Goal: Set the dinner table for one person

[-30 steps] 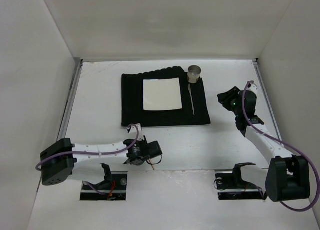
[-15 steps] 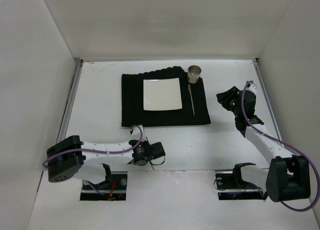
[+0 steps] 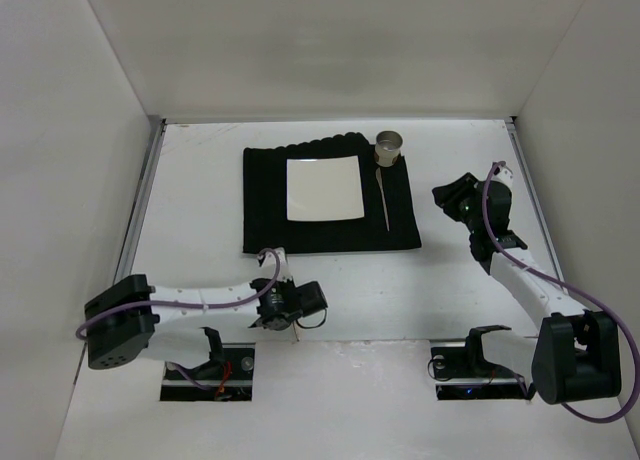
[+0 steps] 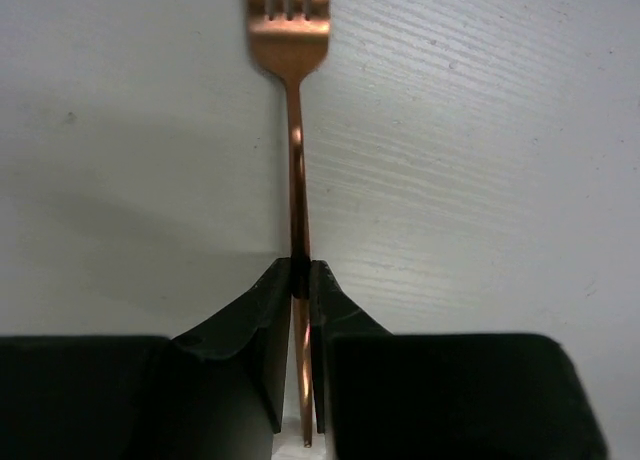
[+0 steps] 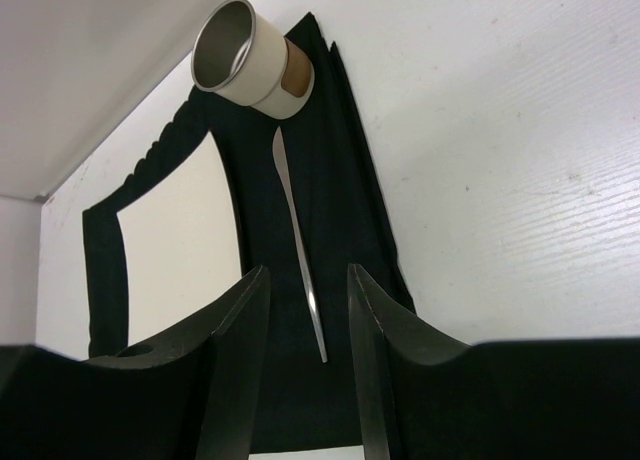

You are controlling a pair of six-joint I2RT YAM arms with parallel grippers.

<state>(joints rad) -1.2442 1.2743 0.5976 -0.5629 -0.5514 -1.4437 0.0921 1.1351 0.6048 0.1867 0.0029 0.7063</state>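
Left hand [image 4: 298, 272] clamped on a slim copper fork [image 4: 295, 170] at the 6 o'clock edge of the matte white counter [image 3: 200, 210].
The counter fills the walled floor. Toward 12 o'clock lies a black ribbed cloth mat [image 3: 265, 200] bearing a square white plate [image 3: 325, 189]. A thin silver utensil [image 3: 384, 200] lies at the plate's 3 o'clock, and a metal-rimmed cup [image 3: 387, 148], contents unclear, stands at the mat's 1 o'clock corner. The right hand [image 5: 306, 275], narrowly parted and holding nothing, hovers at the mat's 3 o'clock.

Robot lab test cell, bare white walls [image 3: 330, 40] boxing a white table [image 3: 200, 180], bolted-down cabled arms [image 3: 200, 302]
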